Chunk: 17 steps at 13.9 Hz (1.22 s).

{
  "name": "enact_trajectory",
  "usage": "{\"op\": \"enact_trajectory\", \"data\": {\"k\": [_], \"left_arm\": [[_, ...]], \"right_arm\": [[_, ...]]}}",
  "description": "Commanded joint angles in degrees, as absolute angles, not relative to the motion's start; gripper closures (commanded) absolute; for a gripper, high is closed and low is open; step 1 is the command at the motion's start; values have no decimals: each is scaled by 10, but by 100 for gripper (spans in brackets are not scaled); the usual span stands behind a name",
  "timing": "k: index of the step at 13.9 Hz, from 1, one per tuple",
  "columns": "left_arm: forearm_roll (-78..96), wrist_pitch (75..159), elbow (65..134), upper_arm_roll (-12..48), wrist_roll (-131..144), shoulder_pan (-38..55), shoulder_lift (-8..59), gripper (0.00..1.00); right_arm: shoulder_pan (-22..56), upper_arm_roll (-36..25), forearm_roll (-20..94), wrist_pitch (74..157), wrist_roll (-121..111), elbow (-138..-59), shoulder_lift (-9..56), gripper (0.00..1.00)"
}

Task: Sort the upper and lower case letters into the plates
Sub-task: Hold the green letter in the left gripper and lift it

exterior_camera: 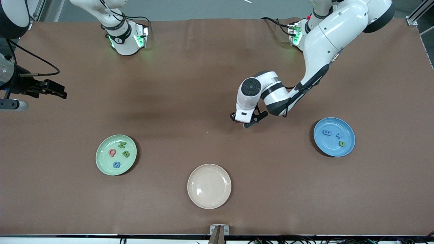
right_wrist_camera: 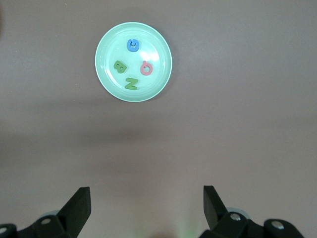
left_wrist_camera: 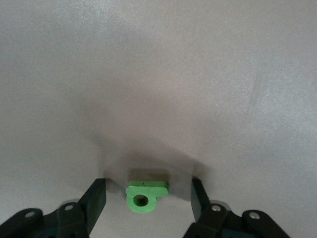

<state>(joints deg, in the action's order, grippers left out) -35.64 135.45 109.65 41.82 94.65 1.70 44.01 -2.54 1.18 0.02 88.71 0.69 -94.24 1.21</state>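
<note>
A small green lower case letter with a round hole lies flat on the brown table between the fingers of my left gripper, which is open with a gap on each side. In the front view that gripper is low over the middle of the table and hides the letter. The mint green plate holds a green N, green B, pink Q and blue G. The sky blue plate holds a blue E shape, blue x and a green letter. My right gripper waits open and empty.
A cream-beige plate with nothing in it sits near the front camera's edge of the table, between the two coloured plates. The right gripper hangs over the table's right-arm end, looking down on the mint plate.
</note>
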Motion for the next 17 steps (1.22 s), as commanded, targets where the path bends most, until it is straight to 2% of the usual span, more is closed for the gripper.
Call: {"op": "enact_trajectory", "data": {"k": [1,3,5,8,17], "left_arm": [[-358,1360,1093,416,953,19,444,36],[-359,1360,1093,416,953,19,444,40],[-359,1359,1096,416,951,19,444,49],[-359,1359,1096,416,951,20,444,53],[-359,1357,1098,416,941,21,443,76]], "right_arm": [[-15,4,11,887,12,-968,-12,0],[-13,4,11,888,11,-978,-25,0],[3,-10,11,894,11,-997,-44,0],[3,-11,11,890,11,-1002,-52,0],[0,-11,11,891,10,-1027,-101,0]]}}
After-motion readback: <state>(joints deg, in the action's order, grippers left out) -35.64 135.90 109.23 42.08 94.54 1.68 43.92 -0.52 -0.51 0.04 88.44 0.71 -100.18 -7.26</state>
